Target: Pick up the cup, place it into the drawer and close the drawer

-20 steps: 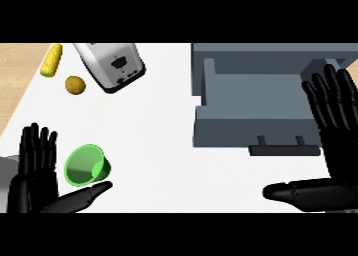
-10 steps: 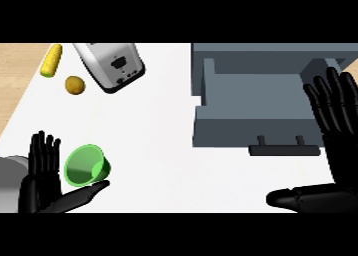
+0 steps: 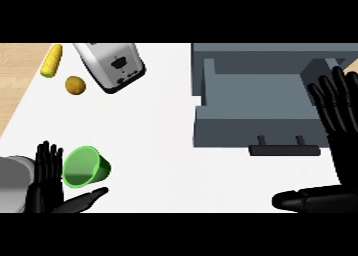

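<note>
Left hand: the black left hand [image 3: 49, 181] sits at the lower left on a grey forearm, fingers straight and pointing up, thumb swung out to the right beneath the cup; it is spread open and grips nothing.
Cup: the cup [image 3: 85, 166] is smooth translucent green, a tapered round shape standing on the white counter [image 3: 167, 165], right beside the left hand's fingers; whether they touch I cannot tell. Its open mouth faces up and left, its narrower base down and right, so its long axis runs on that diagonal.
Far left items: a yellow corn cob [image 3: 52, 60], long and slim, and a rounded brown potato [image 3: 76, 85].
Toaster: a glossy silver toaster [image 3: 110, 66], boxy, set at a slant.
Drawer: a matte grey drawer [image 3: 265, 107] stands pulled open, box-shaped, with a dark bar handle [image 3: 284, 149] on its front.
Right hand: the right hand [image 3: 343, 125] is open at the right edge, fingers straight up over the drawer's right side, thumb pointing left, holding nothing.
</note>
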`<state>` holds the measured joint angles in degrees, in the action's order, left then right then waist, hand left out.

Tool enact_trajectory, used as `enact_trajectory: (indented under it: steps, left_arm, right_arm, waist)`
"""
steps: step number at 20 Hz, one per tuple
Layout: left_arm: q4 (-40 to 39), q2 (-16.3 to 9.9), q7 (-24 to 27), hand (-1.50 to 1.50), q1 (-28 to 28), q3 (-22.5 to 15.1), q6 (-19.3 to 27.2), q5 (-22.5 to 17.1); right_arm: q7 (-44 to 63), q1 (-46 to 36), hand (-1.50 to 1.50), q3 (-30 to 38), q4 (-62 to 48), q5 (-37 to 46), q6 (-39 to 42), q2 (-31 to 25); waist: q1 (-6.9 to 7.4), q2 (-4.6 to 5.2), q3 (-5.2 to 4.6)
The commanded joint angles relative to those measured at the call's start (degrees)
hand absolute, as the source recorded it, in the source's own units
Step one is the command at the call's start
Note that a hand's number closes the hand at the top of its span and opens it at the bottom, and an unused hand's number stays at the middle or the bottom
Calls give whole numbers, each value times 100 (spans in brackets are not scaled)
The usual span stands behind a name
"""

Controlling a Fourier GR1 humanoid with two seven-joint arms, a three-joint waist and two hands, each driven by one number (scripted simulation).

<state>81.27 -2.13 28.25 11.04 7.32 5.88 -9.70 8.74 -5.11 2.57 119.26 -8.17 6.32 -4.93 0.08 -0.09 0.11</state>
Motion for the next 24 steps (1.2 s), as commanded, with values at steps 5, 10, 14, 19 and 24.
enact_trajectory:
  steps: [5,10,14,19,24]
  left_arm:
    - [-1222,-80,489,-150,-772,425,38,-122]
    - [-1609,-107,730,-150,-707,453,-115,-172]
    - [-2122,-32,1204,-150,-788,487,-73,-122]
    - [-2731,-505,1368,-150,-1094,757,-634,-368]
    - [-2895,-231,1837,-150,-832,460,-759,-206]
  right_arm:
    - [-54,252,-150,-149,222,49,42,104]
    - [-136,146,-150,-241,-82,317,3,137]
    - [-292,371,-150,239,17,-220,335,-60]
    - [23,-123,-150,-58,-125,26,118,25]
    - [-266,243,-150,-84,-112,94,89,163]
  waist:
    - [-20,8,-12]
    - [-6,8,-11]
    - [-15,8,-11]
    - [-8,9,-12]
    - [-7,7,-11]
